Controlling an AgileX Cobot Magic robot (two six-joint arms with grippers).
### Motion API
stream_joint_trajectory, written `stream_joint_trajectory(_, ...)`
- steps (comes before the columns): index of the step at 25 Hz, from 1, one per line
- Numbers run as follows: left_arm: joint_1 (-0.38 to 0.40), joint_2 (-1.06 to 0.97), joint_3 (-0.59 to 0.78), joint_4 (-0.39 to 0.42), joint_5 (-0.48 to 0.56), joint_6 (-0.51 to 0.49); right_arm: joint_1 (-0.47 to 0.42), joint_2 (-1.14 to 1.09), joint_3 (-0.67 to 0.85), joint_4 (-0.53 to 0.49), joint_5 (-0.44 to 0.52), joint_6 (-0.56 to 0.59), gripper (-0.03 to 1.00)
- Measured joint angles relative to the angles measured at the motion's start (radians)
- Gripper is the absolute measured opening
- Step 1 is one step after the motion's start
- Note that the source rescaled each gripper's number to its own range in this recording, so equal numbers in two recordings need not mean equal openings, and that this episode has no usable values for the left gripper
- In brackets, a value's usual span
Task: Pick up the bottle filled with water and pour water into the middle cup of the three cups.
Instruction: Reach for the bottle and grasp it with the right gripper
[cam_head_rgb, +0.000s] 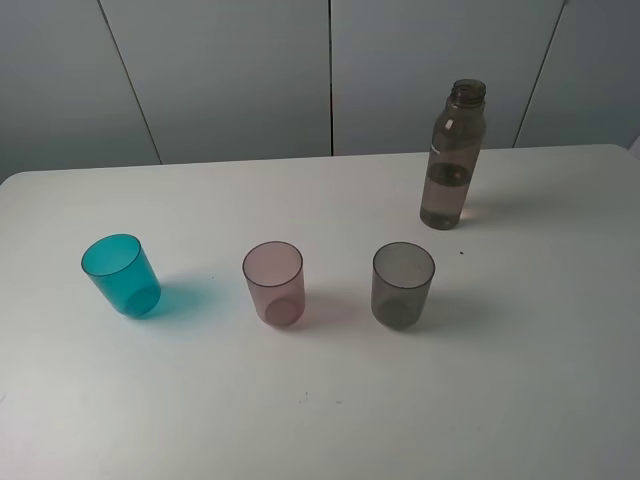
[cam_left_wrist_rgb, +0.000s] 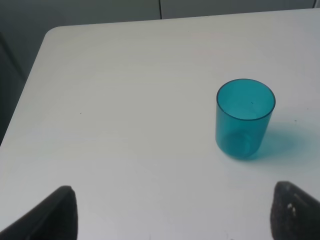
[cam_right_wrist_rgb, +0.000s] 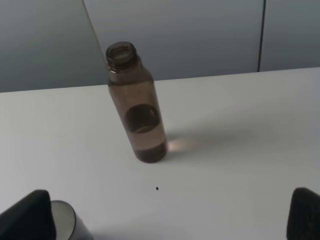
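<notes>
The smoky-brown bottle (cam_head_rgb: 452, 160) stands upright and uncapped at the back right of the white table (cam_head_rgb: 320, 420), partly filled with water; it also shows in the right wrist view (cam_right_wrist_rgb: 136, 104). The three cups stand in a row: teal cup (cam_head_rgb: 121, 276), pale pink middle cup (cam_head_rgb: 273, 283), smoky grey cup (cam_head_rgb: 403, 285). Neither gripper shows in the exterior view. My left gripper (cam_left_wrist_rgb: 172, 215) is open and empty, short of the teal cup (cam_left_wrist_rgb: 244, 118). My right gripper (cam_right_wrist_rgb: 172, 215) is open and empty, short of the bottle; the grey cup's rim (cam_right_wrist_rgb: 67, 222) shows beside one finger.
Grey wall panels (cam_head_rgb: 330, 70) stand behind the table's far edge. The table's rounded left corner (cam_left_wrist_rgb: 50, 32) shows in the left wrist view. A small dark speck (cam_head_rgb: 461, 252) lies near the bottle.
</notes>
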Motion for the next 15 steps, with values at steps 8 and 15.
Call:
stream_joint_trajectory(8,0.0,0.0,0.0,0.0,0.0,0.0,0.072,0.219,0.017,0.068,-0.233,-0.102,1.0)
stream_joint_trajectory(15,0.0,0.0,0.0,0.0,0.0,-0.002,0.218,0.427,0.083,0.04,-0.371,-0.139,1.0)
